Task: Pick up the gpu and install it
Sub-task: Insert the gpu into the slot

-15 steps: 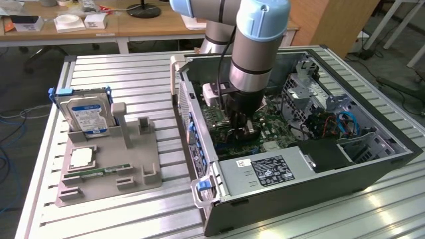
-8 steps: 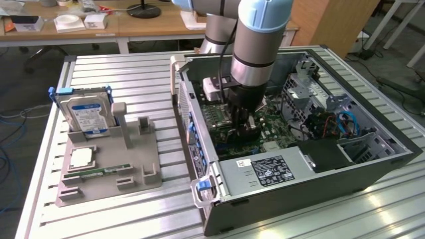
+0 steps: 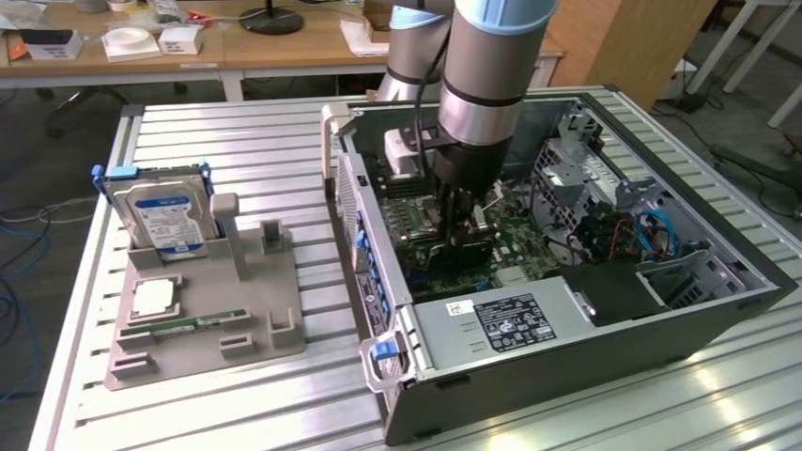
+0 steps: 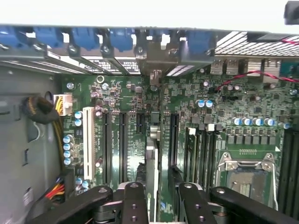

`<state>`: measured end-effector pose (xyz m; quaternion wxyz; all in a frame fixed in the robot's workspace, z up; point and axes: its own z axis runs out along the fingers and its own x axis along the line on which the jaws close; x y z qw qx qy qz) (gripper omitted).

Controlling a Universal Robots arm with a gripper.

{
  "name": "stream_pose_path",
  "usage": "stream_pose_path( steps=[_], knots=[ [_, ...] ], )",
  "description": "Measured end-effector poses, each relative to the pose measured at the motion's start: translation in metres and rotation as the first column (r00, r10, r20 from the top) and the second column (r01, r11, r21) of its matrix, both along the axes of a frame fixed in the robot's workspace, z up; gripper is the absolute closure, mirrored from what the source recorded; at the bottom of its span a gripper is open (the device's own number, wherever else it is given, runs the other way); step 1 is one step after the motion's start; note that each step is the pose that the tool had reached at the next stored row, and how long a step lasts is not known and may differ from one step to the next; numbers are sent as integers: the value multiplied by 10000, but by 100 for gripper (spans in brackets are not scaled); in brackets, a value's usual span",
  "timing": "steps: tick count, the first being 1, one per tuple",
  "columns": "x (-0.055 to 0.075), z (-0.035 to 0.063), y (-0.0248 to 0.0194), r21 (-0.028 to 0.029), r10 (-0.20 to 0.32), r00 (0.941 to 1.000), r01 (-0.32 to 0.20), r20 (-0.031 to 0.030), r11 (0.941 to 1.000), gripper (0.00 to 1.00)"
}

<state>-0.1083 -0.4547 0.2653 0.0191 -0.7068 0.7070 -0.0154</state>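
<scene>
The pincer (image 3: 461,228) is down inside the open computer case (image 3: 701,310), part open around the gpu (image 3: 459,252), which already stands edge-down in its slot on the motherboard (image 3: 520,246). In the wrist view the card (image 4: 150,161) runs as a thin strip between the two black fingers (image 4: 135,205), heading toward the rear of the case, with its end bracket (image 4: 150,59) against the row of blue slot clips (image 4: 84,37).

The main risk, as I judge it, is misalignment. The card's lower edge has to sit straight in one long black expansion slot (image 4: 174,135), and several similar slots lie side by side; a slight sideways offset or tilt would push the edge onto the slot wall or onto the small capacitors (image 4: 204,103) nearby. Pressing while skewed could bend the thin board or let it slip in the grip, since the fingers hold only a narrow part of it. The bracket could also catch on the sheet-metal rear panel before the connector seats.

The board is rigid, dark green laminate, studded with shiny cylindrical capacitors and a square metal CPU socket (image 4: 245,172). The case is dark painted steel with perforated panels; a boxy grey power supply (image 3: 501,324) sits near its front corner. Outside, on the ribbed aluminium tabletop (image 3: 251,150), a grey moulded fixture (image 3: 207,319) holds a silver hard drive (image 3: 157,216) upright.
</scene>
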Motion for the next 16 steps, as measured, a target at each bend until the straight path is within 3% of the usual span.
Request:
stream_pose_path(
  steps=[9,14,16],
  knots=[
    [-2,212,0,-1,11,10000,-11,21,10000,67],
    [-3,237,0,1,11,10000,-11,26,10000,69],
    [-3,238,0,0,12,10000,-12,26,10000,81]
  ],
)
